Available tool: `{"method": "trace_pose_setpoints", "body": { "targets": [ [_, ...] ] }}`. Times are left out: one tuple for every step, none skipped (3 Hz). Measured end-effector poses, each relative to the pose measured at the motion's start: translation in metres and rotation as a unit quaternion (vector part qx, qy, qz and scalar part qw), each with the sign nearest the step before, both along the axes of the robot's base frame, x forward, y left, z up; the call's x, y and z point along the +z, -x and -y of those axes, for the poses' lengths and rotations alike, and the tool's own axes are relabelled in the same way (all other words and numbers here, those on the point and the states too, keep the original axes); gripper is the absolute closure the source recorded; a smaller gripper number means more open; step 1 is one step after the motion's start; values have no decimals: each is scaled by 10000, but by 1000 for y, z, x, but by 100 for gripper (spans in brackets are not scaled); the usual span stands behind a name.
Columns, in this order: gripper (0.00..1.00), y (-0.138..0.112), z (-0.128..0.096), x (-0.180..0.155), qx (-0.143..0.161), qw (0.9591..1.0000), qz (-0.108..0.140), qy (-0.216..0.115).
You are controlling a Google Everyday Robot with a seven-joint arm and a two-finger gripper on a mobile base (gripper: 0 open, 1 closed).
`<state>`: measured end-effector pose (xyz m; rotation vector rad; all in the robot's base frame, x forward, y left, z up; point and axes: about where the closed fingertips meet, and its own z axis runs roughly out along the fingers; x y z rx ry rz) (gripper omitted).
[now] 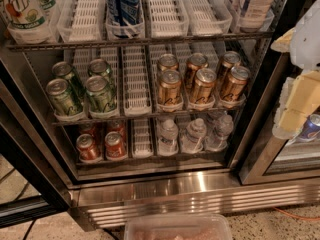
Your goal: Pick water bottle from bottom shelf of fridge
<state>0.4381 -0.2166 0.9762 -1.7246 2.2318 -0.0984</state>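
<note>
The fridge (200, 196) stands open in front of me, with a ribbed steel base panel. On its bottom shelf (142, 160), three small clear water bottles with white caps stand side by side in the right lanes: left (168, 135), middle (194, 135) and right (220, 130). Red cans (101, 145) fill the left lanes of that shelf. My gripper (296, 109), white and pale yellow, hangs at the right edge of the view. It is outside the fridge, right of its frame and a little above the bottles' level, and holds nothing that I can see.
The middle rack holds green cans (82, 91) on the left and gold cans (202, 81) on the right. The top rack holds drink cans (122, 6). A blue can (311, 128) sits behind the neighbouring glass door. A clear plastic bin (177, 227) lies on the floor below.
</note>
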Motion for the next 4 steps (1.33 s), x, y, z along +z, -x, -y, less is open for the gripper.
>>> {"method": "trace_pose_setpoints", "body": {
  "targets": [
    [0,0,0,0,0,10000,0,0],
    [0,7,-7,-22,-88,9999,-49,-72],
    [0,24,-26,-66,-92,9991,-193,-361],
    [0,38,-59,-113,150,9976,-284,-617]
  ]
}}
